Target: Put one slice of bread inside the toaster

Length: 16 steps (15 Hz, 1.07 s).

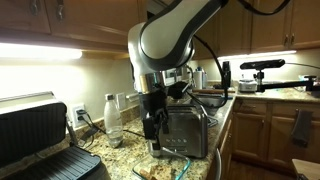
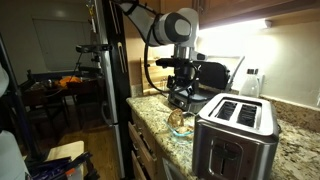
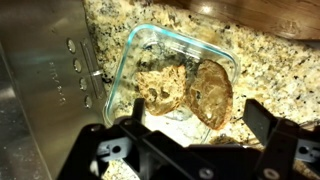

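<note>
In the wrist view a clear glass container point(image 3: 131, 52) lies on the granite counter with two tan slices of bread in it, one point(image 3: 165, 85) on the left and one point(image 3: 212, 92) on the right. The brushed-steel toaster point(image 3: 45, 80) stands just left of the container, its front controls showing. My gripper point(image 3: 198, 122) is open and empty, its fingers spread above the container's near side, over the right slice. In both exterior views the gripper point(image 1: 155, 125) point(image 2: 182, 98) hangs beside the toaster point(image 1: 187, 132) point(image 2: 235, 135), over the container point(image 2: 180, 123).
A black hinged contact grill point(image 1: 35, 140) stands open at one end of the counter. A plastic bottle point(image 1: 113, 120) stands by the wall. The counter edge point(image 2: 150, 135) drops off beside the container. Wall cabinets hang above.
</note>
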Each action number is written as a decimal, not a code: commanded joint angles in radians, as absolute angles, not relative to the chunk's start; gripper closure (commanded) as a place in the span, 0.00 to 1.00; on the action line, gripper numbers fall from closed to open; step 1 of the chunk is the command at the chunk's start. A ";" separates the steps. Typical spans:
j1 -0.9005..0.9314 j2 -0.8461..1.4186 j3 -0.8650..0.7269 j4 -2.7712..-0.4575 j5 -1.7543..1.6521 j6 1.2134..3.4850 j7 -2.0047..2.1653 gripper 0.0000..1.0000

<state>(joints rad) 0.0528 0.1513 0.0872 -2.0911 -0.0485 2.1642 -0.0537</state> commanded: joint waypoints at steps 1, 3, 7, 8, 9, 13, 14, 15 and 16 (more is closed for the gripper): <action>0.067 0.171 0.086 -2.092 -0.025 2.159 -0.011 0.00; 0.073 0.190 0.092 -2.090 -0.020 2.161 0.005 0.00; 0.089 0.224 0.102 -2.080 -0.013 2.154 0.030 0.00; 0.093 0.228 0.104 -2.078 -0.011 2.154 0.037 0.00; 0.097 0.231 0.105 -2.077 -0.010 2.154 0.042 0.00; 0.103 0.237 0.109 -2.071 -0.006 2.154 0.049 0.00; 0.104 0.239 0.109 -2.068 -0.003 2.154 0.048 0.00; 0.104 0.242 0.110 -2.064 -0.003 2.155 0.047 0.00; 0.104 0.246 0.110 -2.062 -0.002 2.155 0.047 0.00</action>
